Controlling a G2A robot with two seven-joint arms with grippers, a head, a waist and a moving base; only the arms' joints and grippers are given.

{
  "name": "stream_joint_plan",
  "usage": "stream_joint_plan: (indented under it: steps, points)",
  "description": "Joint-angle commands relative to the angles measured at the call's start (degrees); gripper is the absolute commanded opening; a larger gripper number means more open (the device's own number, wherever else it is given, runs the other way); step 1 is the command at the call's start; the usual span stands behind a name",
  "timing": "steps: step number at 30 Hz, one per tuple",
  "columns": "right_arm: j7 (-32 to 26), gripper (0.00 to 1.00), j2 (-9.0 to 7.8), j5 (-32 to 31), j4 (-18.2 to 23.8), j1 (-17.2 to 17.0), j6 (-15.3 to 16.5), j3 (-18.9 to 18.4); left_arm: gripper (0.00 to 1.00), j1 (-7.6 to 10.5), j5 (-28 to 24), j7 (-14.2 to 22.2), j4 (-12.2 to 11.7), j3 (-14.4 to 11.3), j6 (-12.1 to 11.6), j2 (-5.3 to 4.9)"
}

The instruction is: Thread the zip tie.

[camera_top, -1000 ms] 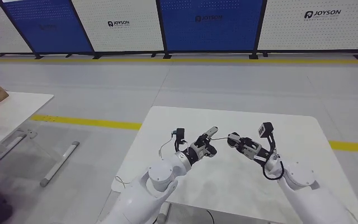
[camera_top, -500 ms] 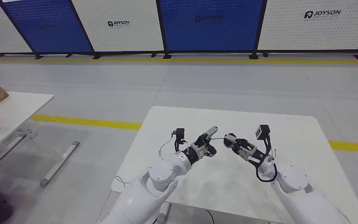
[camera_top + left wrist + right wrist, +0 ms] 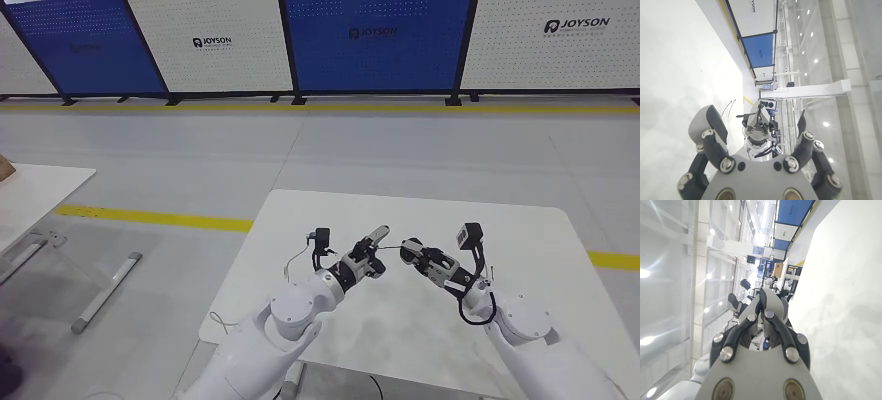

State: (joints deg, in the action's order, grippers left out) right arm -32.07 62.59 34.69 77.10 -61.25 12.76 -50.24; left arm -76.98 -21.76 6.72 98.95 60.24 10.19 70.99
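Note:
Over the white table [image 3: 520, 232] my two grippers face each other, tips a short way apart. My right gripper [image 3: 409, 250] is shut on a thin black zip tie [image 3: 392, 246], whose free end pokes toward my left gripper [image 3: 371, 247]. In the left wrist view the left fingers [image 3: 715, 123] stand wide open with nothing between them. Beyond them the right gripper holds the zip tie [image 3: 745, 115] with its strap sticking out sideways. In the right wrist view the shut fingertips [image 3: 761, 300] pinch the dark strap [image 3: 762, 297].
Two spare zip ties [image 3: 728, 107] lie on the table beyond the right gripper, near the table's edge. A second white table [image 3: 35, 195] stands off to the far left, across open floor.
The right gripper has shifted a little toward the left gripper with the zip tie, narrowing the gap. The left gripper has stayed almost in place, still open.

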Motion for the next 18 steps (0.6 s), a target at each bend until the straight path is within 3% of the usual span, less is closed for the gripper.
stream_joint_plan:
  steps: [1, 9, 14, 15, 17, 18]
  points:
    - [0.0, 0.00, 0.00, 0.0, 0.0, 0.0, 0.0, 0.0, 1.00, 0.22, -1.7, -0.1, -0.3, 0.2, 0.6, 0.11]
    - [0.0, 0.00, 0.00, 0.0, 0.0, 0.0, 0.0, 0.0, 1.00, 0.18, -1.4, 0.0, -0.3, 0.1, 0.4, 0.11]
    - [0.0, 0.00, 0.00, 0.0, 0.0, 0.0, 0.0, 0.0, 1.00, -0.14, 0.4, 0.2, -0.4, -0.4, -2.3, 0.17]
    - [0.0, 0.00, 0.00, 0.0, 0.0, 0.0, 0.0, 0.0, 0.51, -0.12, 0.7, 0.2, -0.5, -0.5, -2.5, 0.18]
    - [0.0, 0.00, 0.00, 0.0, 0.0, 0.0, 0.0, 0.0, 0.36, -0.12, 1.4, 0.0, -0.4, -0.7, -2.7, 0.21]
    - [0.0, 0.00, 0.00, 0.0, 0.0, 0.0, 0.0, 0.0, 0.19, -0.20, 1.6, -0.2, -0.4, -0.8, -3.0, 0.23]
